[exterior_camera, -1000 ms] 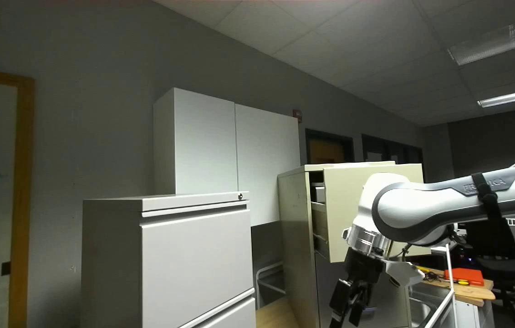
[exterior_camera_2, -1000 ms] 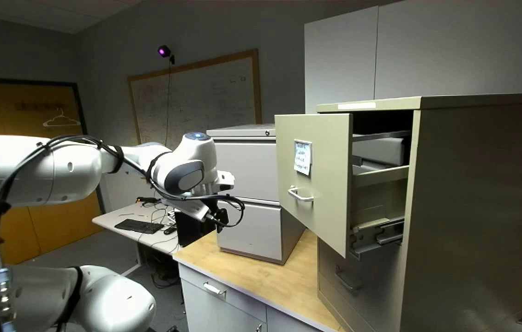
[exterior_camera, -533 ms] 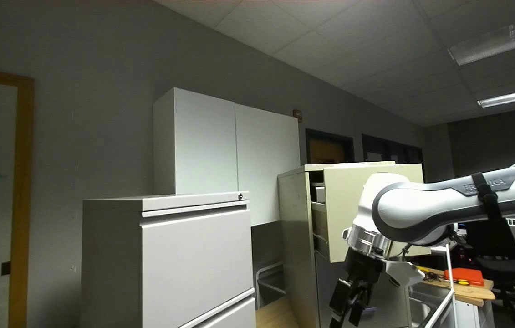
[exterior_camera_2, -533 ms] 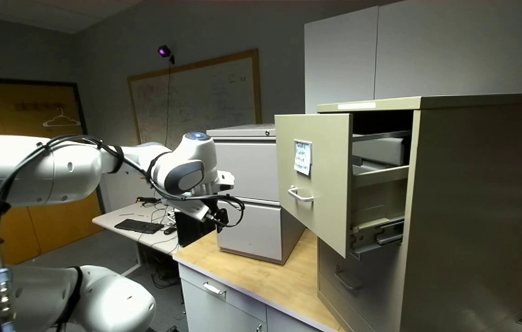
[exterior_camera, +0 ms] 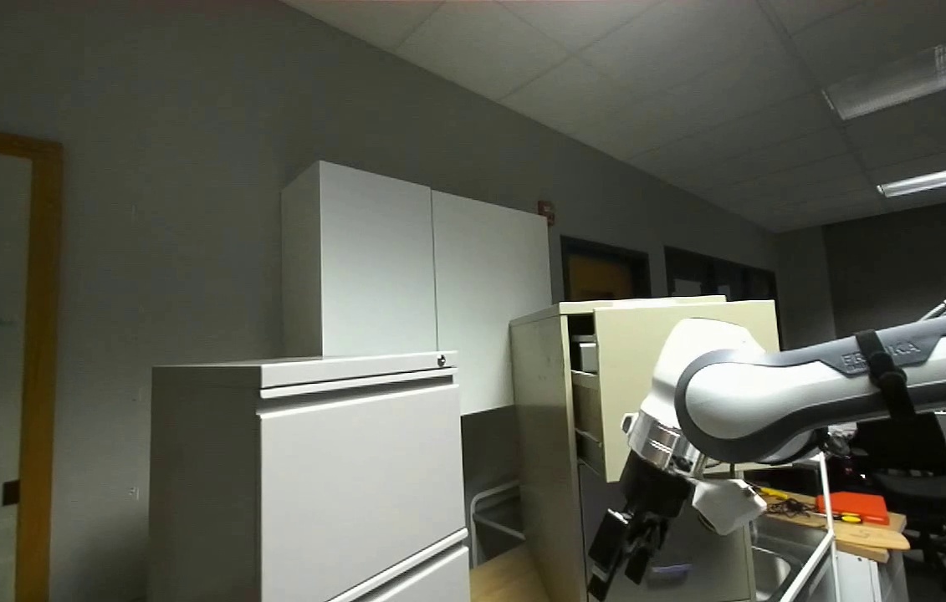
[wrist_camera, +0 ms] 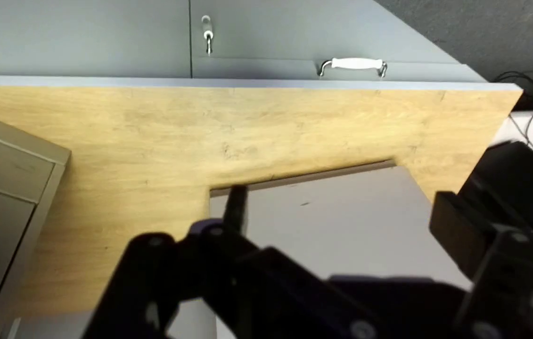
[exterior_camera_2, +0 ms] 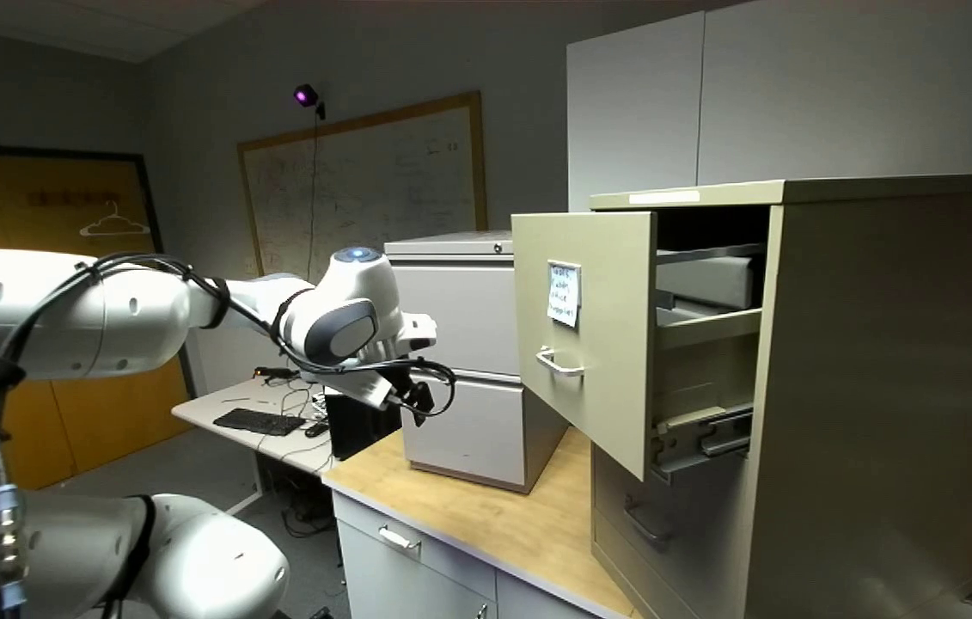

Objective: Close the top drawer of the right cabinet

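Observation:
The top drawer (exterior_camera_2: 597, 352) stands pulled out of the right cabinet (exterior_camera_2: 881, 387), its plain front bearing a paper label and a white handle. In an exterior view the drawer (exterior_camera: 627, 376) is partly hidden behind the arm. My gripper (exterior_camera: 616, 581) hangs down in front of the cabinet, apart from the drawer. In the wrist view my gripper (wrist_camera: 341, 207) is open and empty, its dark fingers (wrist_camera: 235, 207) wide apart. The cabinet's lower part (wrist_camera: 2, 165) shows at the left there; the top drawer is out of that view.
A light-grey low cabinet (exterior_camera_2: 464, 327) stands on the wooden counter (exterior_camera_2: 486, 524) beside the beige cabinet. A white wall cupboard (exterior_camera: 380, 259) hangs behind. A desk with a keyboard (exterior_camera_2: 259, 421) is further off. Cables (exterior_camera_2: 443, 387) loop from the wrist.
My arm has moved slightly: the hand has tilted and the gripper has shifted a little left in an exterior view. The drawer has not moved.

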`<state>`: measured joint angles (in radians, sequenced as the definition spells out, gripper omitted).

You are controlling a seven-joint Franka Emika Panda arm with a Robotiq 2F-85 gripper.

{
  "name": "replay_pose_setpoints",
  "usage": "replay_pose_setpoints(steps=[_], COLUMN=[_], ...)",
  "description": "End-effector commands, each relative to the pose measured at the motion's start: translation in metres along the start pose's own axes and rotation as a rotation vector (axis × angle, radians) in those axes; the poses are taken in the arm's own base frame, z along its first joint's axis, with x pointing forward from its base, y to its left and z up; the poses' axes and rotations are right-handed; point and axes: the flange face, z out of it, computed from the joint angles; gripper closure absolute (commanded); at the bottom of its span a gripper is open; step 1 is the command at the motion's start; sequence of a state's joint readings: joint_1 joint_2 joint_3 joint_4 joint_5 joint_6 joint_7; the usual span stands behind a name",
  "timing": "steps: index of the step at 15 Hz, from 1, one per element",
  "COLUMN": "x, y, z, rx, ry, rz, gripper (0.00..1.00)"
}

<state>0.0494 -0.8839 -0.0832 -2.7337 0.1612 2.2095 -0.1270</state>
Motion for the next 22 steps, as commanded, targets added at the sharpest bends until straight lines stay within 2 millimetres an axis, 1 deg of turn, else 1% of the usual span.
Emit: replay_pose_setpoints(steps=[1,2,5,7,8,10,11,12,15,17,19,22], x=[0.013,0.017,0.025,0.026,0.025,0.023,0.021,0.018,0.011,0.006,0.007,0.015], y=[-0.004,-0.004,0.003,0.013,0.019,0.034,0.041,0.049,0.065,0.07,0.074,0.077], z=[-0.011,-0.017,-0.037,-0.051,-0.058,-0.074,-0.082,-0.091,-0.113,-0.128,-0.142,-0.156], rx=[-0.11,-0.141,-0.236,-0.297,-0.326,-0.375,-0.392,-0.405,-0.448,-0.472,-0.491,-0.535], ry=[0.12,0.169,0.29,0.353,0.381,0.428,0.446,0.466,0.516,0.563,0.622,0.725], rz=[0.007,0.016,0.055,0.09,0.109,0.156,0.184,0.214,0.276,0.3,0.315,0.313], gripper=[0.25,0.25,0.48,0.64,0.73,0.86,0.95,0.99,1.0,1.0,1.0,1.0])
